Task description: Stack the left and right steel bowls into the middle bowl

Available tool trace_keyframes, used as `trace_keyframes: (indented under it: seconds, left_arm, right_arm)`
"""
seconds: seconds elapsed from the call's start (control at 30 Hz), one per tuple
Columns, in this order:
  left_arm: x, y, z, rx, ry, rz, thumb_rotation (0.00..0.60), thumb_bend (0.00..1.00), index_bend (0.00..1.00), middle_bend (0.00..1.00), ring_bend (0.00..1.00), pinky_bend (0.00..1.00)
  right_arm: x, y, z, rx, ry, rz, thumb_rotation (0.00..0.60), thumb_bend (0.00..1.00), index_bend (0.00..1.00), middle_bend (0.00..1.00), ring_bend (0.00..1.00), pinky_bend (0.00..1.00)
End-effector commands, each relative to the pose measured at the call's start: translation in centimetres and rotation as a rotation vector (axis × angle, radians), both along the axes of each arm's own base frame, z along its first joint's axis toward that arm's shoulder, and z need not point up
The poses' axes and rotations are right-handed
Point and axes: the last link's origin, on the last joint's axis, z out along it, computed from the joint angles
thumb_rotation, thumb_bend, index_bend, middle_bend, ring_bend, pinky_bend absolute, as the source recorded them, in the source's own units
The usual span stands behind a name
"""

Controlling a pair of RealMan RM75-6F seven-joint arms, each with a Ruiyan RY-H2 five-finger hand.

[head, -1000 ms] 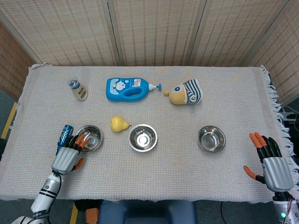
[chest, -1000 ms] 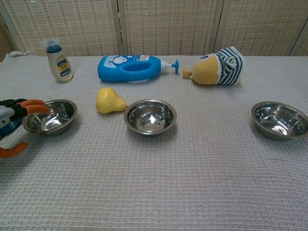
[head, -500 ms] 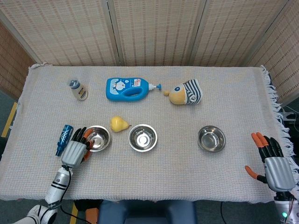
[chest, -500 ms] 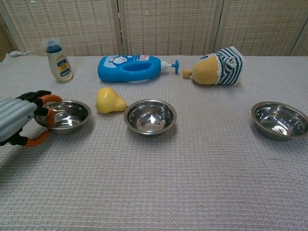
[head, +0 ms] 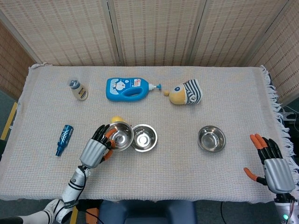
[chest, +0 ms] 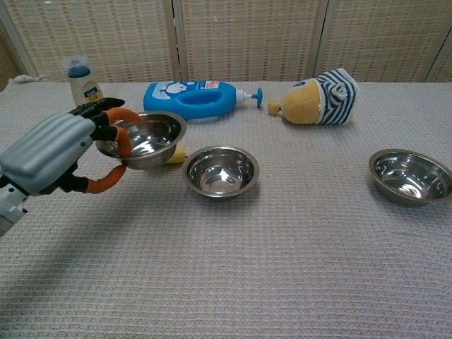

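Three steel bowls are seen on or above the cloth-covered tabletop (head: 187,177). One, the left bowl (head: 121,136), is clamped at its rim by the left hand (head: 96,148) and held raised, just left of the middle bowl (head: 144,137), which sits upright near the centre. In the head view their rims appear to overlap; whether they touch cannot be told. The right bowl (head: 211,138) stands well apart on the right. At the near right edge the right hand (head: 272,164) is seen with fingers spread, holding nothing. A yellow pear (chest: 176,154) is partly hidden behind the held bowl. A blue bottle (head: 131,88), a striped plush toy (head: 186,93) and a small bottle (head: 78,90) lie along the far side, and a blue can (head: 63,139) lies at the left
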Motion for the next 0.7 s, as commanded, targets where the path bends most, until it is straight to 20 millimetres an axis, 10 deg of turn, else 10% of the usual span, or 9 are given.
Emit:
trace_keyframes:
  seconds: [0.03,0.3,0.5,0.7]
  left_arm:
    - [3.3,0.6,-1.9,-0.038,0.0,-0.043,0.6,0.61,0.76,0.17,0.05,0.12]
    - [5.1,2.2,-5.7,-0.114,0.075,-0.02,0.6,0.6,0.71,0.17,0.05,0.12]
    - [4.9,2.4,-7.1,-0.178,0.127,0.019,0.6,0.5,0.13,0.04,0.0,0.09]
    - [5.5,1.4,-6.2,-0.189,0.119,-0.016,0.6,0.46,0.02,0.0,0.0,0.05]
  right_arm:
    - [0.0,0.1,0.1,0.001,-0.007,0.0,0.6,0.11,0.0,0.0,0.0,0.0]
    - [-0.2,0.0,0.4,-0.007,-0.011,-0.007,0.6,0.11,0.0,0.0,0.0,0.0]
    - [-0.3,-0.3,0.4,-0.005,-0.012,-0.015,0.6,0.11,0.0,0.0,0.0,0.0]
    - [-0.3,-0.4,0.0,0.008,-0.005,-0.015,0.6,0.11,0.0,0.0,0.0,0.0]
